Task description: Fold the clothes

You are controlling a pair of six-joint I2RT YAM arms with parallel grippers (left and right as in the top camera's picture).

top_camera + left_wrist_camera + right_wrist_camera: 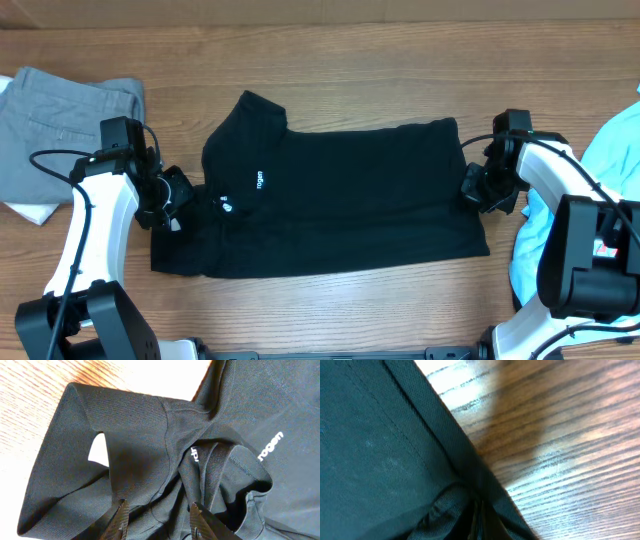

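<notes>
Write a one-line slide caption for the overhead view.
Two arms flank a black collared shirt on the wooden table, left gripper at its collar end, right gripper at its hem.

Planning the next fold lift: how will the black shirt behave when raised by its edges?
Likely floppy: the black shirt lies flat, its sleeve and collar bunched in soft folds, so it should sag between grasp points. Probably light, since the knit looks thin. The textured weave seems grippy, not slippery.
</notes>
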